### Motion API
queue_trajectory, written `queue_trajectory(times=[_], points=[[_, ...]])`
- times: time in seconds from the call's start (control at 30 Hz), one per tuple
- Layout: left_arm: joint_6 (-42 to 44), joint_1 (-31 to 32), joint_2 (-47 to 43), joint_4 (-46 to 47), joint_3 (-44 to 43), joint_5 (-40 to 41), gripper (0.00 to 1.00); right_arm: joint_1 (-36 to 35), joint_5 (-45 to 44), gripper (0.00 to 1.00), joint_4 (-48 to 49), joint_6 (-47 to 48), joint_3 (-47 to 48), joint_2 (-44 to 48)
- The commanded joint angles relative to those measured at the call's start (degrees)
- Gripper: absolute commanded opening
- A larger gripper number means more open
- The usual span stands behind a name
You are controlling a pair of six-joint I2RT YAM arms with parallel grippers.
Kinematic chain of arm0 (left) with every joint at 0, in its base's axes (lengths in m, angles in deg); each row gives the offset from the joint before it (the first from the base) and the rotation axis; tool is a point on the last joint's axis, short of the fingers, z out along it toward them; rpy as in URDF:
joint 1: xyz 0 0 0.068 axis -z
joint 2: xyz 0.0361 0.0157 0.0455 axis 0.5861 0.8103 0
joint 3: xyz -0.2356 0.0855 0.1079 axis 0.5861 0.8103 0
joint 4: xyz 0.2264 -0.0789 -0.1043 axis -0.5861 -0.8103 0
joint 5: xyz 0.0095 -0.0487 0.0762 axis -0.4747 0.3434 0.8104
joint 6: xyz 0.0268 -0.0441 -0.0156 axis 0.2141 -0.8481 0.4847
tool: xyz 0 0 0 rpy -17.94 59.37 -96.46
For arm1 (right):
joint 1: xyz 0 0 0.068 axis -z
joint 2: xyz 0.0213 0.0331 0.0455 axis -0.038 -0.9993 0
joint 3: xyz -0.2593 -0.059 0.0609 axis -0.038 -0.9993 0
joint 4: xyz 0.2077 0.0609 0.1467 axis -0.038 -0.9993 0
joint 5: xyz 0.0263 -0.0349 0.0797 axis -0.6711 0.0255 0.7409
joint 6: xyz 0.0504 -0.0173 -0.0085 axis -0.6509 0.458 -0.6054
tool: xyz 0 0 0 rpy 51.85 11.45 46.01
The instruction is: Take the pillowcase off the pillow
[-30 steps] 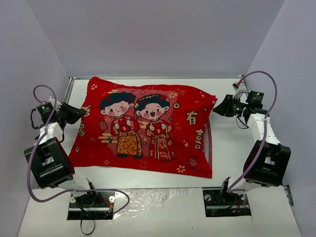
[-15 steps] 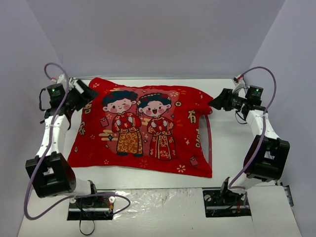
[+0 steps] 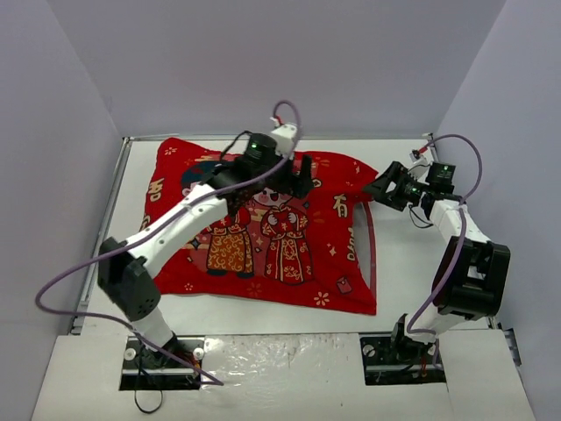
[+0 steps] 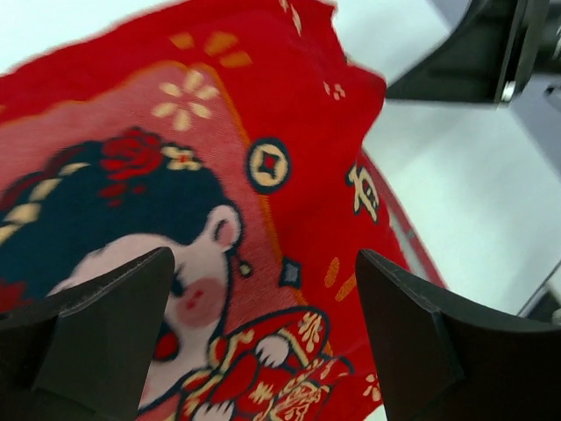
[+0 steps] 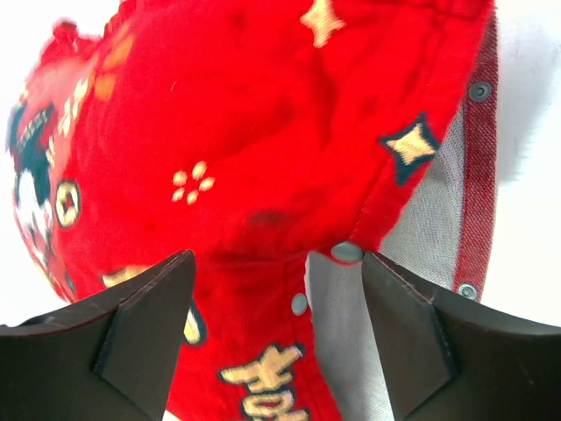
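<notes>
Red fabric of the pillowcase [image 3: 263,246] spread across the white bench [image 3: 408,259], plump, printed children facing up. Along its right edge, a row of snaps [image 5: 348,253] beside grey lining [image 5: 429,219]. Pillow hidden from view. Above the printed faces, left end effector [image 3: 298,180], fingers spread wide with nothing between them. At the far right corner of the cover, right end effector [image 3: 375,190], fingers likewise parted, one on either side of that corner, gripping nothing.
</notes>
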State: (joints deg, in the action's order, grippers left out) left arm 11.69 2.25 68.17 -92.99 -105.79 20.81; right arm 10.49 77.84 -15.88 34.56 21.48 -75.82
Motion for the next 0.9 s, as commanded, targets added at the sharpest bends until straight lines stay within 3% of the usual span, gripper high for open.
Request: queue_trajectory(times=[0.0,0.1,0.2,0.43,0.6,0.7,0.77,0.8,0.83,0.87], points=[[8.2,4.0,4.9,-4.8,-5.4,6.8,0.84,-0.4,-1.9,0.73,4.3,-10.2,-1.2,-2.8],[14.5,6.9,9.3,-3.4,-8.1,6.3,0.84,-0.3,1.8,0.75,6.6,-13.4,-0.7,-6.3],[21.0,8.6,12.1,-1.2,-10.0,6.3,0.84,-0.4,4.8,0.66,10.6,-15.1,-0.5,-8.0],[26.6,9.3,20.4,-5.2,-18.9,8.7,0.82,-0.6,11.9,0.35,24.4,-20.2,-3.0,-7.1],[26.0,9.3,22.1,-4.8,-19.3,8.1,0.67,-1.0,14.8,0.13,34.9,-23.9,-6.2,-5.1],[25.5,9.3,21.4,-4.2,-18.8,8.3,0.6,-1.2,15.7,0.06,39.8,-27.8,-6.4,-5.0],[24.8,9.3,20.5,-3.3,-18.8,7.5,0.62,-1.4,16.4,0.05,51.0,-37.1,-7.3,-4.6],[24.5,9.3,19.3,-1.6,-18.8,6.2,0.71,-1.5,16.5,0.03,57.3,-41.7,-8.4,-4.3],[23.7,9.4,18.8,-0.6,-18.7,5.5,0.75,-1.6,16.5,0.02,70.6,-46.8,-9.1,-4.3],[23.3,9.4,17.8,1.6,-18.5,4.4,0.78,-1.6,16.5,0.02,77.2,-57.3,-9.4,-4.7]])
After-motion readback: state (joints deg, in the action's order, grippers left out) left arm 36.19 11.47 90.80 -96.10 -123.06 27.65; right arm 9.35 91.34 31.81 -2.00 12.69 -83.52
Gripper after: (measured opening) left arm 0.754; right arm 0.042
